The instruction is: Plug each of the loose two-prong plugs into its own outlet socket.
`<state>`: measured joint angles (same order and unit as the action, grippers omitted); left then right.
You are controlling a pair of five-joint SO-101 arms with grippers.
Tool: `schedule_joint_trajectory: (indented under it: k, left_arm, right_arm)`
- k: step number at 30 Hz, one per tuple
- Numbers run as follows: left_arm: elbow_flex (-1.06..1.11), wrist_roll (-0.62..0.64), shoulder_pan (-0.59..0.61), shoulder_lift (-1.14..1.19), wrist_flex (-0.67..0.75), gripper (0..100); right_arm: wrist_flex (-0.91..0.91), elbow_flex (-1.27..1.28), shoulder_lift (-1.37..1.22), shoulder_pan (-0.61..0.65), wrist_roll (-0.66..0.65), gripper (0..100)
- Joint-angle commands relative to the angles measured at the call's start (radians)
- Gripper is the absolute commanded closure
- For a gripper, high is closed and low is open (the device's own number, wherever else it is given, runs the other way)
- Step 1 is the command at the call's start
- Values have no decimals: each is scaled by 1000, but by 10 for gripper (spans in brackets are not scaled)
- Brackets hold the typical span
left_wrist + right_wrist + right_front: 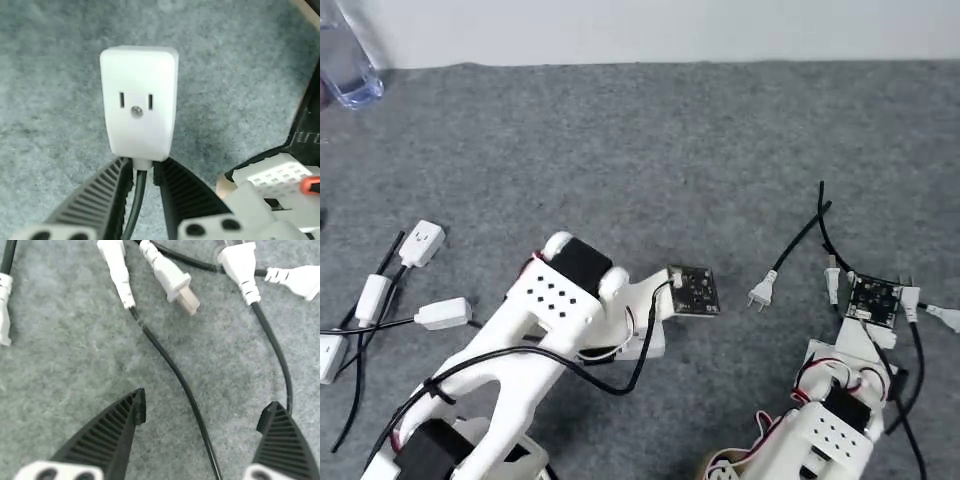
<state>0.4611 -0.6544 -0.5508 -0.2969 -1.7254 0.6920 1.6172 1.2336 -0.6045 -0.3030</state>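
My left gripper [142, 172] is shut on the cord neck of a white outlet socket [139, 102], whose two slots face the camera above the grey carpet. In the high view, the left arm [570, 300] reaches to the middle of the carpet. My right gripper [205, 415] stands open over a black cable [175, 375], just short of a white two-prong plug [170, 276] with bare prongs. More white plugs [116, 265] [241, 264] lie beside it. Loose plugs [760, 292] [832, 280] lie near the right arm [840, 420].
Other white sockets [420, 243] [445, 313] [372, 297] with black cords lie at the left of the carpet. A clear bottle [345, 70] stands at the far left corner. A pale wall [670, 30] borders the far edge.
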Motion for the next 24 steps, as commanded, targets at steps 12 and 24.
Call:
schedule_joint_trajectory:
  k: [12, 24]
  left_arm:
    - [42, -38, 49, 227, 313, 988]
    - [-153, -87, 169, 535, 379, 988]
  right_arm:
    - [-21, -9, 10, 5, -2, 656]
    - [-21, -9, 10, 5, -2, 656]
